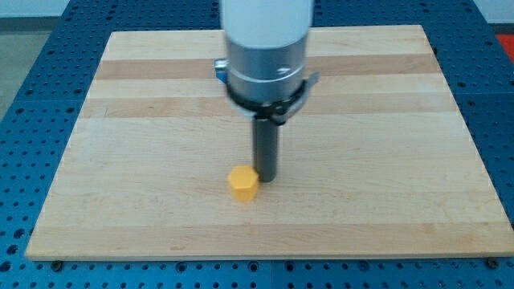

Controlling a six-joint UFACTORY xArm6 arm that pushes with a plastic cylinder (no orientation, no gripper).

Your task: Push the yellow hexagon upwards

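Hanging over the wooden board (120,160), my own arm housing (267,48) blocked a good share of what lay behind it: the white upper casing ran out of the view's top edge, and the grey collar below it covered the strip of board directly beyond my rod (265,148). Something blue (218,70) peeked out at the collar's left side, toward the view's left, but so little of it showed that I could not tell its shape or whether it was a block at all. A similar sliver at the collar's right was too small to name. I carried no pincer, only the straight dark rod, so there was nothing to be released or clenched and nothing was grasped. My tip (266,178) rested low on the board, and the exact spot where it met the wood was hard to separate from its own shadow. The yellow hexagon (243,183) sat just beside my tip, toward the view's left and slightly toward the view's bottom of it, appearing to touch or nearly touch the rod's lower end; I could not tell which. It looked like a small, squat, orange-yellow piece with a flat top face lighter than its sides, its faceted edges visible, lying flat on the pale planks.
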